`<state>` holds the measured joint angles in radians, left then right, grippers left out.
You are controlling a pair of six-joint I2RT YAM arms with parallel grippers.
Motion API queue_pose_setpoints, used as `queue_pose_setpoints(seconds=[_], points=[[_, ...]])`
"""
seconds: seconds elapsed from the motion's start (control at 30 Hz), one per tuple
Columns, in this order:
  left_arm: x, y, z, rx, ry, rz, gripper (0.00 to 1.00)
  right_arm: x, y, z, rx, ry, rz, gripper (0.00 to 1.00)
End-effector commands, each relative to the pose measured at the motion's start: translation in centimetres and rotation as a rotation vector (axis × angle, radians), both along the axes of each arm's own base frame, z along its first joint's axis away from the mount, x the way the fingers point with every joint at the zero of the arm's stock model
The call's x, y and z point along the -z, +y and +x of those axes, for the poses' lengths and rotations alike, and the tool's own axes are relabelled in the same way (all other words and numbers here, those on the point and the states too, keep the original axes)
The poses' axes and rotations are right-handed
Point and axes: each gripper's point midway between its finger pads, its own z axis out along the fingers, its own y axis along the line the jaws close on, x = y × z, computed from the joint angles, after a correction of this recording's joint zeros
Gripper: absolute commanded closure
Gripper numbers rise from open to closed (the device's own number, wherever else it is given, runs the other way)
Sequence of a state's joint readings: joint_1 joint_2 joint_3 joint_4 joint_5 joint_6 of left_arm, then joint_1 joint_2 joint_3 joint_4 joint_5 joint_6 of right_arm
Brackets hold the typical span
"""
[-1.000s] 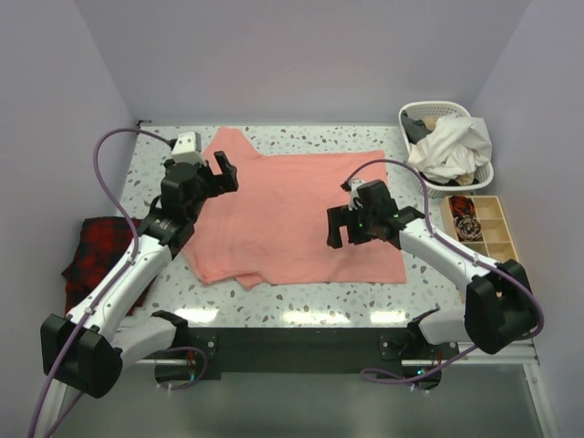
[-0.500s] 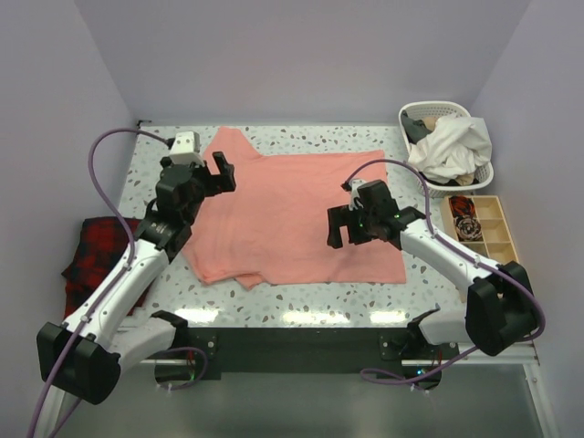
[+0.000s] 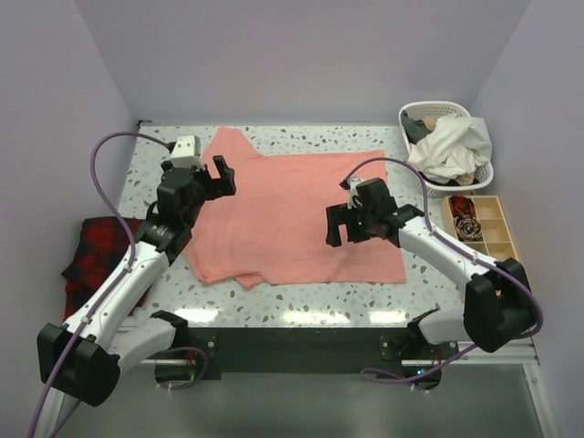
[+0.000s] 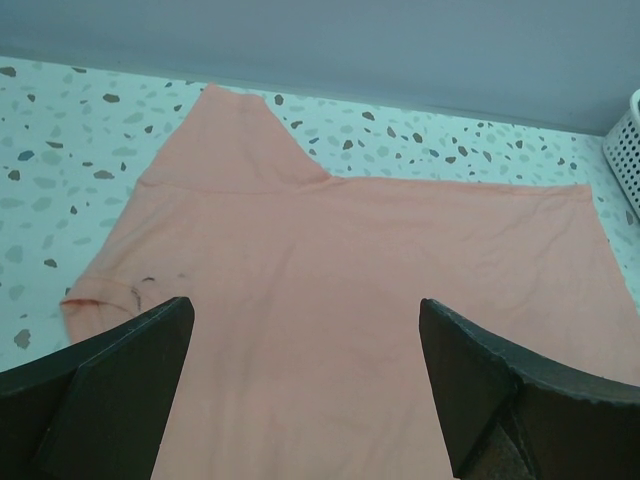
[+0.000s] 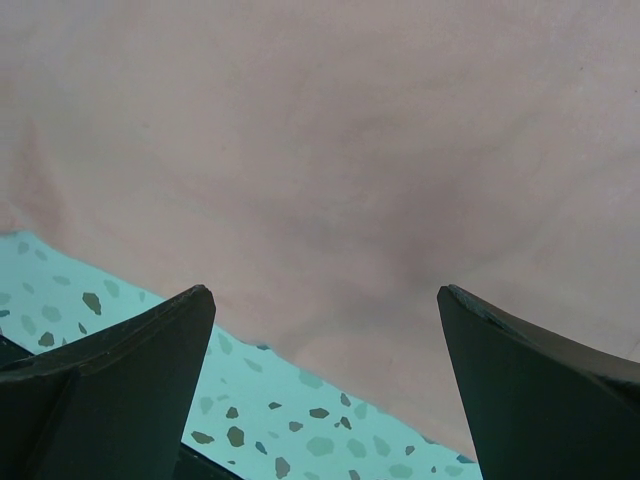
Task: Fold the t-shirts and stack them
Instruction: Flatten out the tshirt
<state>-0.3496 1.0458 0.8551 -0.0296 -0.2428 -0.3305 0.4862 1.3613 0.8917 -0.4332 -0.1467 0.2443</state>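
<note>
A salmon-pink t-shirt [image 3: 292,214] lies spread flat on the speckled table, one sleeve pointing to the far left corner and a folded bit at its near left edge. It fills the left wrist view [image 4: 360,270] and the right wrist view [image 5: 330,150]. My left gripper [image 3: 222,173] is open and empty above the shirt's left part, near the sleeve. My right gripper [image 3: 336,228] is open and empty above the shirt's near right part; in the right wrist view the shirt's near edge runs between its fingers.
A white basket [image 3: 476,175] with white and dark clothes stands at the far right. A wooden compartment tray [image 3: 497,228] sits near it. A red-and-black plaid cloth [image 3: 91,255] lies at the table's left edge, under my left arm.
My left gripper has barely moved. My right gripper has barely moved. The shirt lies as before.
</note>
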Motion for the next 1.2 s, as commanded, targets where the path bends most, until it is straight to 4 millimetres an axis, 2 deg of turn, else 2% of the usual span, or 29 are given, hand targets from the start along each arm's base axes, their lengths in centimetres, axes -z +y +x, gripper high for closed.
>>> queue_pose_setpoints(seconds=[0.0,0.07,0.1,0.17,0.2,0.3,0.47,0.63,0.9,1.17], points=[[2.6,-0.1,-1.9,0.008,0.049,-0.057,0.00,-1.6,0.6,0.6,-0.016,-0.048,0.025,0.01],[4.2,-0.6,-3.0,0.029,0.091,-0.112,0.00,-1.4,0.6,0.5,-0.014,-0.047,0.029,0.01],[6.0,-0.5,-3.9,0.030,0.121,-0.123,0.00,-1.2,0.6,0.4,-0.014,-0.039,0.031,0.01],[7.6,-0.6,-5.0,0.031,0.151,-0.168,0.00,-0.9,0.5,0.3,-0.016,-0.035,0.025,0.01],[9.0,-0.4,-5.9,0.023,0.170,-0.180,0.00,-0.7,0.5,0.3,-0.017,-0.032,0.022,0.01],[11.1,-0.5,-7.3,0.022,0.208,-0.235,0.01,-0.6,0.6,0.3,-0.023,-0.028,0.021,0.01],[13.6,-0.4,-8.7,0.021,0.269,-0.246,0.06,-0.6,0.7,0.4,-0.026,-0.027,0.022,0.01],[14.6,-0.7,-9.5,0.036,0.284,-0.270,0.07,-0.6,0.4,0.3,-0.017,-0.035,0.017,0.01],[14.9,-0.6,-9.5,0.030,0.290,-0.267,0.08,0.2,0.2,0.1,-0.017,-0.018,0.004,0.01],[15.0,0.2,-9.3,-0.007,0.279,-0.240,0.07,-0.7,-0.3,0.5,0.010,-0.054,-0.009,0.01]])
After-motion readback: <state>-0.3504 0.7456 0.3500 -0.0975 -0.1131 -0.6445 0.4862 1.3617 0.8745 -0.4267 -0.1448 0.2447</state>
